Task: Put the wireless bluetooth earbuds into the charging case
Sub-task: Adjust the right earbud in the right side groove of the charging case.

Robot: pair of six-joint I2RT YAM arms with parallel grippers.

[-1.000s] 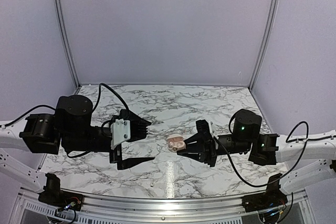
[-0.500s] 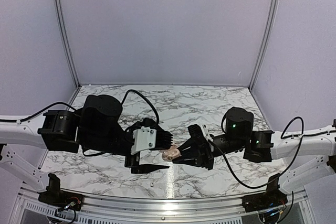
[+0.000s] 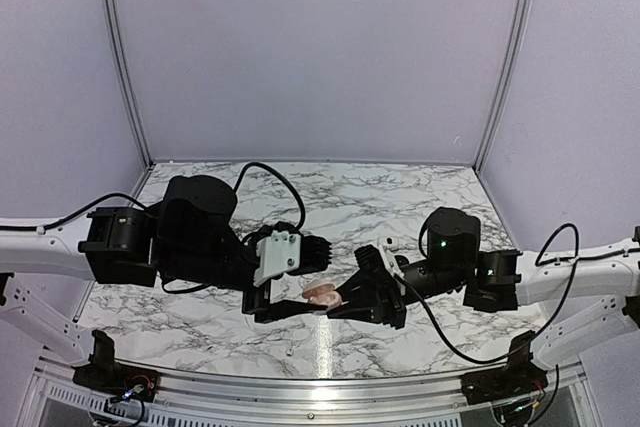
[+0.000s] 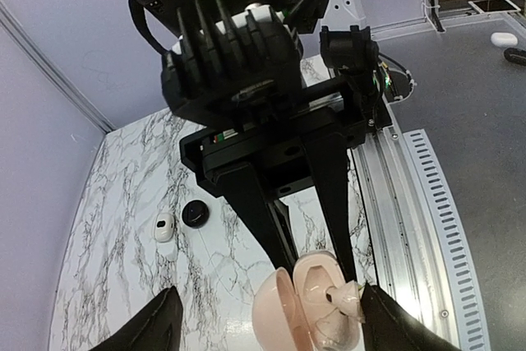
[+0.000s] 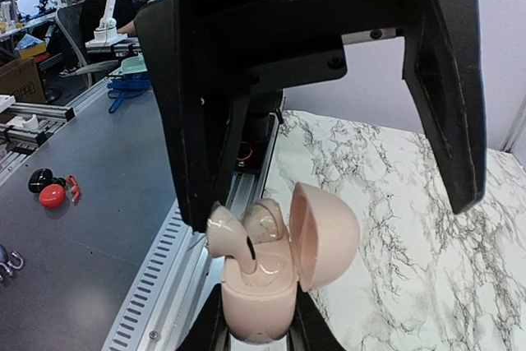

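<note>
Right claw (image 5: 255,330) grips the small cream-pink pebble-shaped charging case (image 5: 259,293) from the right, lid open, above the marble table (image 3: 400,197). Left claw (image 4: 275,326) stands open around it; I would press the tilted pale earbud (image 5: 223,232) down gently.

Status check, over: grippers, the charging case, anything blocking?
Right gripper shut on charging case, lid open. Left gripper open, fingers either side of case. One pale earbud sticking up from its socket. No obstruction seen.
</note>
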